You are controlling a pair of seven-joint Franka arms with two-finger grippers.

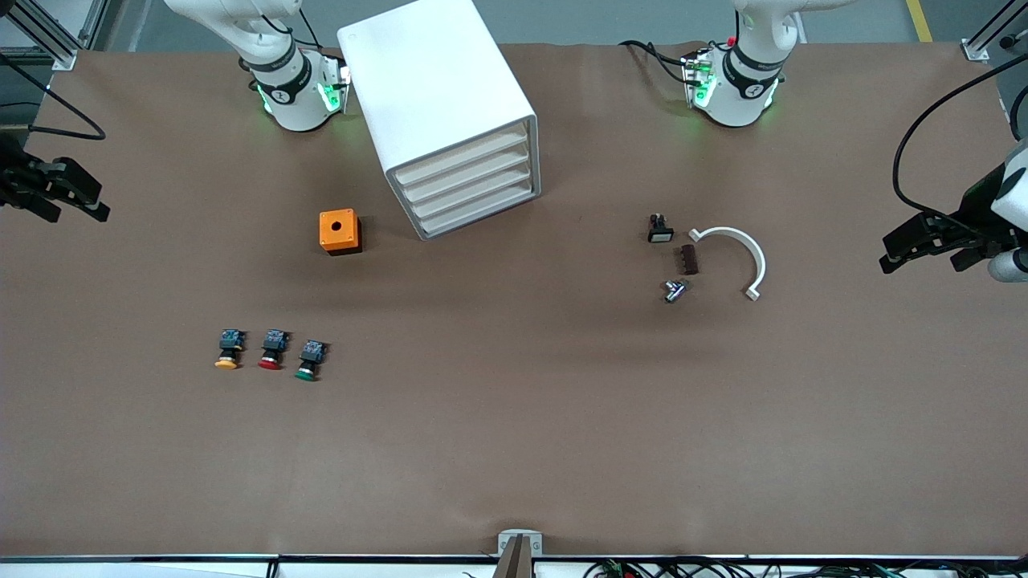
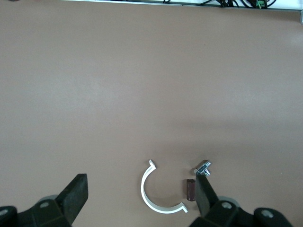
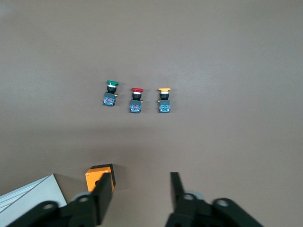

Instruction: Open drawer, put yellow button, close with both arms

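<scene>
While the drawer (image 1: pixel 462 157) is shut, my empty, part-open right fingers (image 1: pixel 80 197) at the surface's edge lie nearest the yellow button (image 1: pixel 228 350).

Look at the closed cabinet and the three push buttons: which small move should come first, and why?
Probably bring the left gripper, fingers wide apart and empty at its own end of the table, to the front of the drawer. The top drawer is shut flush, so the yellow button, lying untouched beside the red button, has nowhere to go. The right gripper waits, empty.
</scene>
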